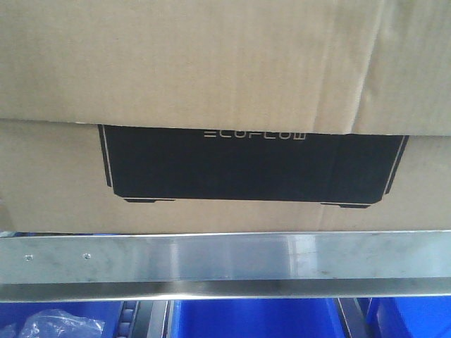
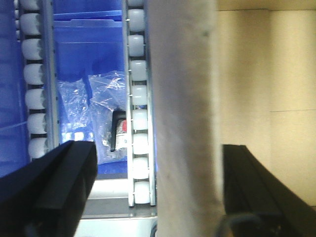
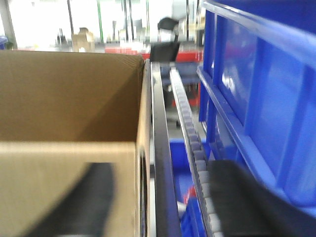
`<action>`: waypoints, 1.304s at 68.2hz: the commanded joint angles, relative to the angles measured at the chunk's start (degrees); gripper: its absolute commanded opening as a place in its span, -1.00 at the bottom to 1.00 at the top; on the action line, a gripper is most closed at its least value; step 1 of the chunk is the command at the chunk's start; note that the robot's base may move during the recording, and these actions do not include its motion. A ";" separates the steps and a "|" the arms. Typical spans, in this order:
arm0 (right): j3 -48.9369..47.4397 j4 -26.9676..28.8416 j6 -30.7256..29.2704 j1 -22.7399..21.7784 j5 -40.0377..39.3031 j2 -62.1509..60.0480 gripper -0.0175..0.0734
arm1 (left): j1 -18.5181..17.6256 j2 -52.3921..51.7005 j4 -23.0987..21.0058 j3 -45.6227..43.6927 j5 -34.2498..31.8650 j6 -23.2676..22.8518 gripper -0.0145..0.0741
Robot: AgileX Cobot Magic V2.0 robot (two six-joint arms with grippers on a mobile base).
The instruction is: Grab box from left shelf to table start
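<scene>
Filling most of the front view, the box [image 1: 211, 70] sits on the left shelf [image 1: 225, 264], cut off at the top and both sides, so its full width is hidden. There is one box. It has one black panel [image 1: 254, 165], and the pale lettering along the panel's upper edge is partly covered by an overhanging flap. Directly below the box runs the shelf's single steel rail [image 1: 338, 260], wider than the view. Under the box, three patches of the blue bins [image 1: 254, 320] show, each cropped by the bottom edge; how many bins they make cannot be told.

The left gripper [image 2: 158, 148] is released, its two dark fingers [image 2: 54, 192] spread wide. A blurred pale bar stands between them and the box lies behind the finger on the picture's right. The right gripper [image 3: 163, 168] is likewise released. One blurred finger [image 3: 84, 202] lies across the box's cardboard side and the other is off the box, against a blue bin.

Beside the box, the left wrist view shows two roller tracks [image 2: 139, 118] flanking two clear plastic bags [image 2: 94, 108], one of which holds a small dark item too blurred to name. Below the box's left end, two screws [image 1: 88, 255] dot the rail.
</scene>
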 commanded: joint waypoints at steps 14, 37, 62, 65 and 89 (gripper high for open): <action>-22.70 -0.03 -0.20 -0.28 14.03 20.69 0.73 | -0.10 -1.75 0.74 -1.97 -2.34 -0.31 0.24; -47.02 -0.03 -3.21 -0.28 37.33 42.96 0.73 | -0.10 -1.75 0.74 -1.97 -2.34 -0.31 0.24; -60.97 0.19 -8.35 -0.28 45.57 59.51 0.73 | -0.10 -1.75 0.74 -1.97 -2.34 -0.31 0.24; -62.33 0.42 -8.35 -0.23 46.52 61.30 0.73 | -0.10 -1.75 0.74 -1.97 -2.34 -0.31 0.24; -67.83 4.73 -10.77 -0.05 46.56 72.38 0.73 | -0.10 -1.75 0.74 -1.97 -2.34 -0.31 0.24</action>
